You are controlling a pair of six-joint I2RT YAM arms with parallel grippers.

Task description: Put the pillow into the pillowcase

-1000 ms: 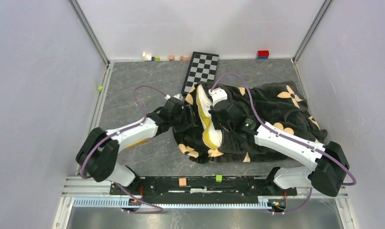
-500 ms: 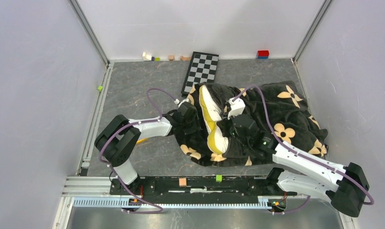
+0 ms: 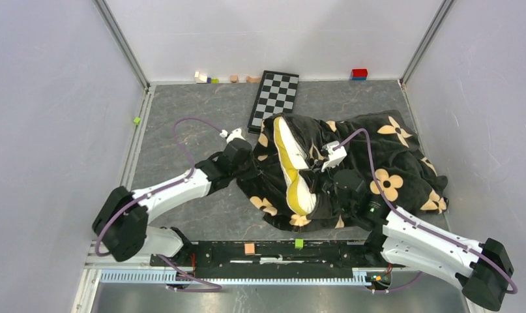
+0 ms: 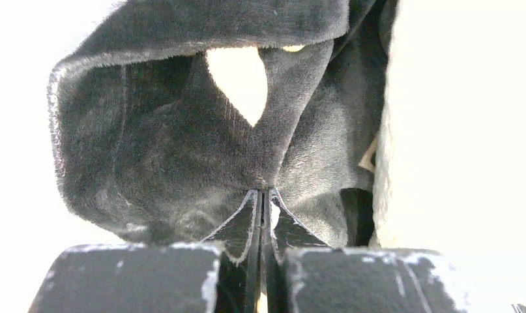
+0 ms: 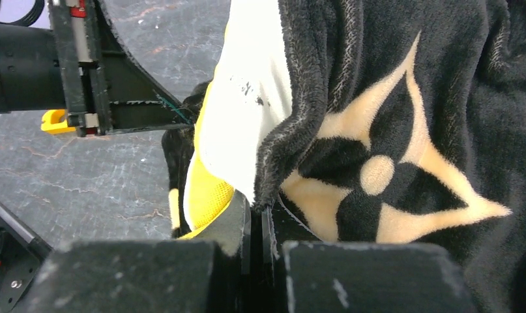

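Cream pillow [image 3: 295, 173], yellow edge band, mostly inside black flower-print pillowcase [image 3: 407, 156]

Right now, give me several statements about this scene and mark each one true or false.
1. The pillow is fully inside the pillowcase. False: a white and yellow part shows at the opening.
2. The left jaws are shut on pillowcase fabric. True.
3. The right jaws are open and empty. False: they are shut on the pillowcase edge.
4. The checkerboard lies on the far side of the pillowcase, towards the back wall. True.
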